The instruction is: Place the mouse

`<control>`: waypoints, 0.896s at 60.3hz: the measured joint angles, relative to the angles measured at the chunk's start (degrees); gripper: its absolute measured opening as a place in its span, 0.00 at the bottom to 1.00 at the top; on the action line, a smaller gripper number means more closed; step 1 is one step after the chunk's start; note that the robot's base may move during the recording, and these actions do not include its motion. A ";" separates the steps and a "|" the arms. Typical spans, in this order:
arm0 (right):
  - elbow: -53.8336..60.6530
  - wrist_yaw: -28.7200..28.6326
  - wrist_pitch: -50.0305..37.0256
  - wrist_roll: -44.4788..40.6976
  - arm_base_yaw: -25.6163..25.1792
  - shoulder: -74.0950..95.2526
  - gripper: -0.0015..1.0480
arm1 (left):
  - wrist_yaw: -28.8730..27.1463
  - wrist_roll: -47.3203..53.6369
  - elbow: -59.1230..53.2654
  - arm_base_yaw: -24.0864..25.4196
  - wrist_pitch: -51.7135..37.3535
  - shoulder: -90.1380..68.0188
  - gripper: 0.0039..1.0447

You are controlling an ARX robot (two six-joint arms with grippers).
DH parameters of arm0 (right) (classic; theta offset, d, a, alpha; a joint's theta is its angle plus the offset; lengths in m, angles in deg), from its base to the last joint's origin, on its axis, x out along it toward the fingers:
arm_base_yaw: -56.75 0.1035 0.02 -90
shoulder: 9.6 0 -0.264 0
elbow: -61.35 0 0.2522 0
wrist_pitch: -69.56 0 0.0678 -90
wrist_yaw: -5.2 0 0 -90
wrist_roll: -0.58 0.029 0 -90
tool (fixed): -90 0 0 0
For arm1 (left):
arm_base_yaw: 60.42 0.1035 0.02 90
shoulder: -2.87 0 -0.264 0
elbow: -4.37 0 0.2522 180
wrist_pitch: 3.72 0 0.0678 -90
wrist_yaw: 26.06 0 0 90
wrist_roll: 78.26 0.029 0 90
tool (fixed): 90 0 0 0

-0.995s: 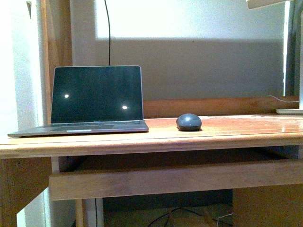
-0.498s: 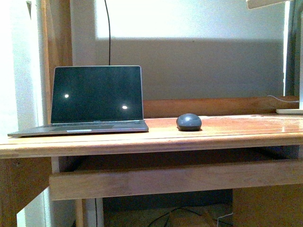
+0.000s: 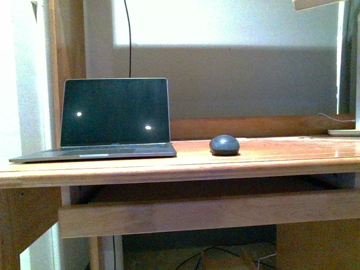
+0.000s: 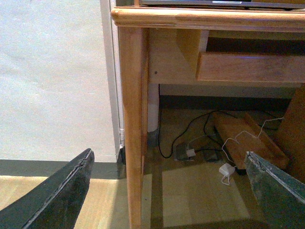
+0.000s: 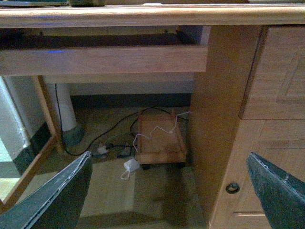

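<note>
Front view: mouse [image 3: 224, 144] rests on the desk [image 3: 270, 154] near the laptop [image 3: 115, 112], seemingly placed already; left gripper [image 4: 167, 153] and right gripper [image 5: 169, 155] gape wide, empty.

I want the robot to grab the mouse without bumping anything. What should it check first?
1. The mouse sits in plain sight on the desk: ok.
2. There is a gap between the mouse and the laptop: ok.
3. The left hand is open and empty: ok.
4. The right hand is open and empty: ok.
5. Both hands are above the desktop: not ok, both wrist views look from below its top.
6. Which hand is nearer the mouse: cannot tell.
</note>
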 joint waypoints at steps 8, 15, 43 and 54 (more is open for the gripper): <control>0.00 0.00 0.00 0.00 0.00 0.00 0.93 | 0.00 0.00 0.00 0.00 0.00 0.00 0.93; 0.00 0.00 0.00 0.00 0.00 0.00 0.93 | 0.00 0.00 0.00 0.00 0.00 0.00 0.93; 0.00 0.00 0.00 0.00 0.00 0.00 0.93 | 0.00 0.00 0.00 0.00 0.00 0.00 0.93; 0.00 0.00 0.00 0.00 0.00 0.00 0.93 | 0.00 0.00 0.00 0.00 0.00 0.00 0.93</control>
